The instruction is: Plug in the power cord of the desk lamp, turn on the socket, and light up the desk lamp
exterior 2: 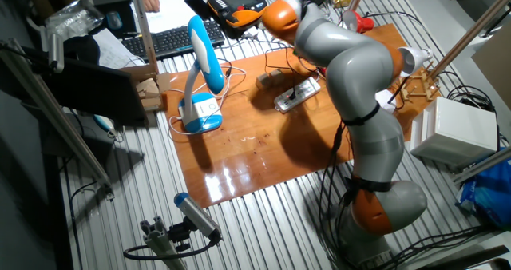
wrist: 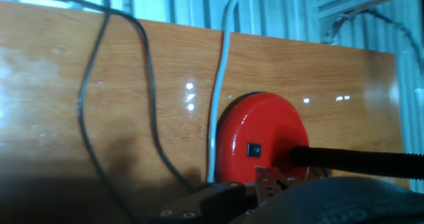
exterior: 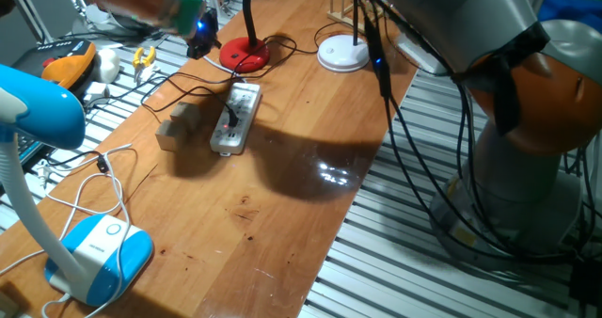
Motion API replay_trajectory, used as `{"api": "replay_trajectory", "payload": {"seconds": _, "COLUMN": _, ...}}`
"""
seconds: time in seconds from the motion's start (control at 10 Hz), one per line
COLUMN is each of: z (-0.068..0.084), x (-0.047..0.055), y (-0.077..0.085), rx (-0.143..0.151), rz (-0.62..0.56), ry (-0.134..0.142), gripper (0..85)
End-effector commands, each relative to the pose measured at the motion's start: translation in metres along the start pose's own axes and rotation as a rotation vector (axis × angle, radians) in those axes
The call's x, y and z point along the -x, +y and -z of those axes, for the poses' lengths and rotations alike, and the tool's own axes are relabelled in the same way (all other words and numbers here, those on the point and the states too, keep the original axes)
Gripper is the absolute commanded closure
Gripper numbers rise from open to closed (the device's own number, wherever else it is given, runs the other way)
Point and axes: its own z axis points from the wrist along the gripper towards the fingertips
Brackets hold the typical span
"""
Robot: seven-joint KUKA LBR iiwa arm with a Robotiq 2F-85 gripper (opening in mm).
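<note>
The desk lamp has a round red base (exterior: 246, 52) and a black stem (exterior: 249, 7), and stands at the table's far end. In the hand view the red base (wrist: 262, 141) fills the lower middle, with a small black switch (wrist: 254, 149) on it. My gripper (wrist: 262, 177) hangs just above the base, and its fingertips appear together and empty. It is blurred in the fixed view (exterior: 200, 38). The white socket strip (exterior: 235, 119) lies in front of the base. The black power cord (exterior: 282, 47) loops from the base, and a small black plug (exterior: 232, 120) sits on the strip.
Small wooden blocks (exterior: 177, 125) lie left of the strip. A white disc lamp base (exterior: 342, 53) stands right of the red base. A blue-and-white lamp (exterior: 94, 247) stands at the front left with its white cable (exterior: 103, 182). Tools and a pendant (exterior: 71, 66) lie beyond the left edge.
</note>
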Motion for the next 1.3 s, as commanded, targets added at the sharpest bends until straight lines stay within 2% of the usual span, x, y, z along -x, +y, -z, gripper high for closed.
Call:
{"api": "replay_trajectory", "payload": {"seconds": 0.0, "z": -0.005, "x": -0.001, "y": -0.001, "rx": -0.004, "rz": 0.002, "ry": -0.002, "gripper": 85.0}}
{"api": "replay_trajectory", "payload": {"seconds": 0.3, "z": -0.017, "x": -0.001, "y": -0.003, "rx": -0.019, "rz": -0.005, "ry": -0.004, "gripper": 85.0}}
{"api": "replay_trajectory", "payload": {"seconds": 0.6, "z": -0.033, "x": 0.0, "y": -0.009, "rx": -0.006, "rz": -0.009, "ry": -0.005, "gripper": 85.0}}
{"api": "replay_trajectory", "payload": {"seconds": 0.9, "z": -0.047, "x": 0.005, "y": -0.013, "rx": 0.002, "rz": -0.005, "ry": -0.009, "gripper": 85.0}}
{"api": "replay_trajectory", "payload": {"seconds": 1.2, "z": -0.054, "x": 0.007, "y": -0.011, "rx": -0.017, "rz": -0.015, "ry": -0.016, "gripper": 85.0}}
